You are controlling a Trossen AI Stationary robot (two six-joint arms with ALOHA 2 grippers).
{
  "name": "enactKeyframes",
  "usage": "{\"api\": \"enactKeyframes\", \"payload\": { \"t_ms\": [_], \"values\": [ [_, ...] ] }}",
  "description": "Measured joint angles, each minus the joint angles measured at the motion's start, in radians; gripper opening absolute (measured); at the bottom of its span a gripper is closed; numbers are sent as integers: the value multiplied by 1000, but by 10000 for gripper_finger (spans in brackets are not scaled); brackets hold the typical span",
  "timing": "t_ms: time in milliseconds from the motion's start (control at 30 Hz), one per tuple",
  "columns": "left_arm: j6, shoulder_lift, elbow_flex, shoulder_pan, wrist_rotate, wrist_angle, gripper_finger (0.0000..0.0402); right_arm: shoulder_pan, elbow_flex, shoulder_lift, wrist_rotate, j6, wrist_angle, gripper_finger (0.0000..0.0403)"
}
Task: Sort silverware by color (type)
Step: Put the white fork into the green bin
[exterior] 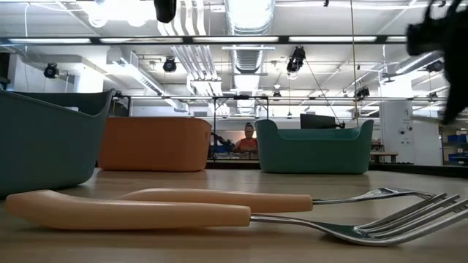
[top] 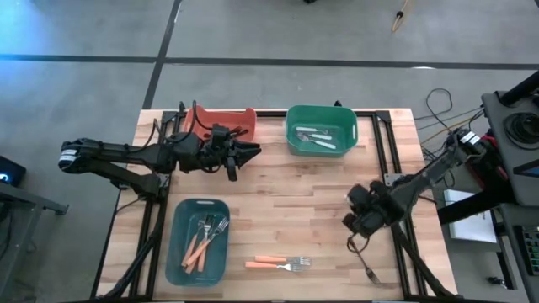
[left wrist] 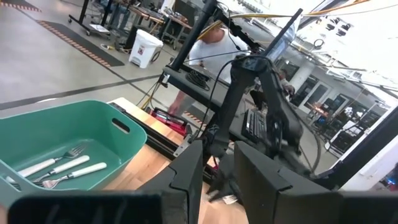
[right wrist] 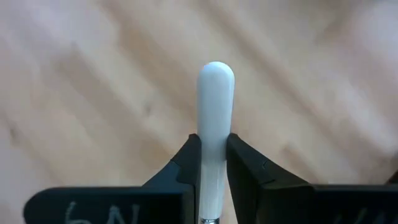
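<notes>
The right pincer (right wrist: 213,158) is pinching a white-handled utensil (right wrist: 215,112), its two dark fingers (right wrist: 186,163) pressed against either side of the handle, whose rounded end sticks out past the fingertips over the pale wooden tabletop (right wrist: 93,74); white handwriting on the pincer's body below the fingers is cut off and cannot be read. From above, this pincer (top: 358,220) hangs over the right part of the tabletop (top: 320,194), with a metal fork head (top: 371,274) showing just below it near the front edge. To its left lie two orange-handled forks (top: 278,263) side by side on the bare wood, and farther left a blue bin (top: 177,244) holds more orange-handled forks. Beyond the right pincer, at the back of the tabletop, a green bin (top: 293,135) holds white-handled forks (top: 318,136). The left pincer (top: 251,152) hovers to that bin's left, beside an orange bin (top: 221,118); its fingers (left wrist: 186,180) stand slightly apart and hold nothing. The floor around is grey concrete; in the room beyond hang ceiling ducts and lights, and a person (exterior: 248,139) sits far off between the bins.
</notes>
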Motion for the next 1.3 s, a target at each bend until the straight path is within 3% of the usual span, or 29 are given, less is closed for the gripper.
{"api": "enactKeyframes", "payload": {
  "t_ms": [167, 300, 533, 700, 933, 1100, 1300],
  "values": [
    [0, 0, 0, 2, 0, 0, 75, -100, 63, -91, 199, -100, 17, 40],
    [0, 0, 0, 8, 0, 0, 75, -202, 113, -139, 324, -279, 143, 40],
    [0, 0, 0, 19, -1, 6, 75, -405, 195, -147, 337, -795, 575, 40],
    [-8, 0, 0, 19, -1, 14, 75, -560, 287, -90, 195, -1043, 723, 40],
    [-23, 0, 0, 19, -1, 14, 75, -763, 456, 52, -31, -1286, 710, 40],
    [-52, 0, 0, 19, -1, 18, 75, -904, 543, 157, -153, -1442, 631, 40],
    [-61, -11, 0, 19, -1, 37, 75, -1067, 568, 259, -225, -1662, 509, 40]
  ]
}}
